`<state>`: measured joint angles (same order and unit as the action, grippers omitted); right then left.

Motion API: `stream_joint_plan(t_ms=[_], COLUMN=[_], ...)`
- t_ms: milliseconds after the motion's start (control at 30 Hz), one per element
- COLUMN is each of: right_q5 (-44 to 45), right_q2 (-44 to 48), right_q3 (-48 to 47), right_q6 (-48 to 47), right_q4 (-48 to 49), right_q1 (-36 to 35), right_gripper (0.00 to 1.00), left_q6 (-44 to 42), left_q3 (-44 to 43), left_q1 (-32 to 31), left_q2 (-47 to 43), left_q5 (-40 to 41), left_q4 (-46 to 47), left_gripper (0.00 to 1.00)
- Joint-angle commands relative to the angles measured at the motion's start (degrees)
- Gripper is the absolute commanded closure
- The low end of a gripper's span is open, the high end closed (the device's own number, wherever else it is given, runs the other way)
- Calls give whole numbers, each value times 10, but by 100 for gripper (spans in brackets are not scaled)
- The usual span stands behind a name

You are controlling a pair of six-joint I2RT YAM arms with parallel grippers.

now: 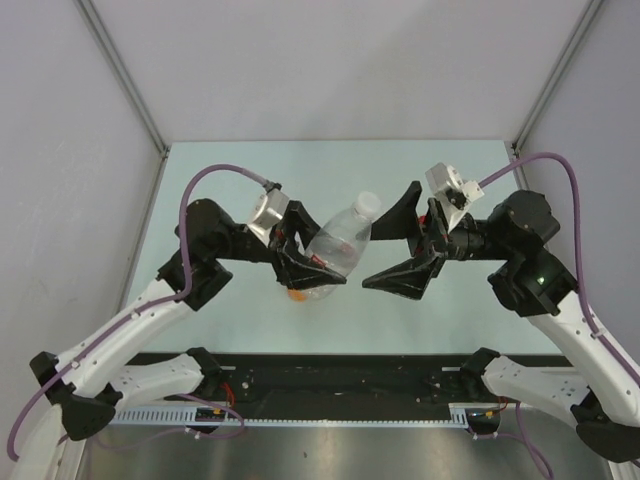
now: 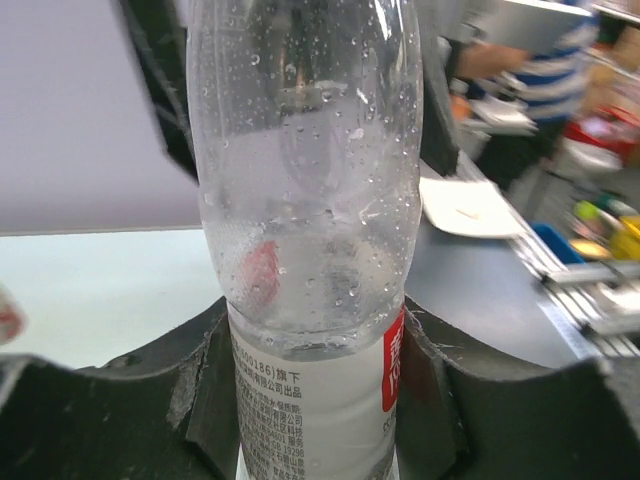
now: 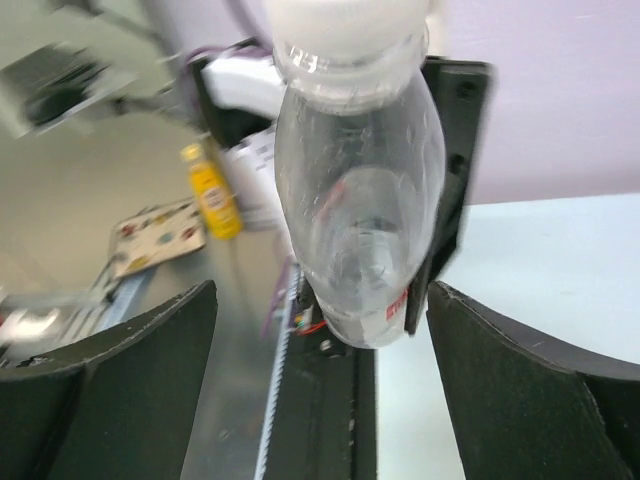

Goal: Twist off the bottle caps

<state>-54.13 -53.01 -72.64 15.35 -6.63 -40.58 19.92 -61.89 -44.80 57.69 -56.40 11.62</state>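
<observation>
My left gripper is shut on the lower body of a clear bottle with a pale label and holds it tilted above the table. Its white cap points to the far right. In the left wrist view the fingers clamp the labelled part of the bottle. My right gripper is open, its jaws wide apart just right of the cap and not touching it. In the right wrist view the bottle and cap lie ahead of that gripper. A small orange thing shows under the left gripper. The red-ringed bottle is out of view.
The pale green table is walled by grey panels at the back and both sides. A black rail runs along the near edge between the arm bases. A small red blur sits at the left edge of the left wrist view.
</observation>
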Motion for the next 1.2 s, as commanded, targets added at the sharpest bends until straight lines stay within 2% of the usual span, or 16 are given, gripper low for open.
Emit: stream_joint_plan(t_ms=[0, 167, 233, 267, 300, 467, 867, 1167], right_q5=[194, 365, 434, 463, 483, 589, 707, 711], right_q2=[26, 36, 35, 35, 34, 22, -18, -40], right_q3=[-7, -7, -7, -7, -7, -7, -8, -8], right_q6=[-13, 27, 56, 66, 86, 118, 157, 165], right_q4=[-44, -36, -29, -26, -23, 12, 7, 38], right_q1=[1, -14, -22, -34, -39, -72, -95, -95], right_gripper=[11, 13, 14, 15, 16, 15, 14, 16], left_q6=[-65, -95, -110, -132, -144, -197, -262, -278], left_q3=[-3, 14, 19, 26, 28, 48, 78, 74], left_q1=[4, -5, -20, -43, -56, -136, -208, -237], left_q2=[-47, -55, -55, -54, -51, -20, 15, 36], left_q5=[189, 349, 439, 474, 555, 762, 940, 952], left_q4=[-36, -81, -93, -101, -106, -112, -60, -50], left_gripper=[100, 100, 100, 100, 100, 100, 100, 100])
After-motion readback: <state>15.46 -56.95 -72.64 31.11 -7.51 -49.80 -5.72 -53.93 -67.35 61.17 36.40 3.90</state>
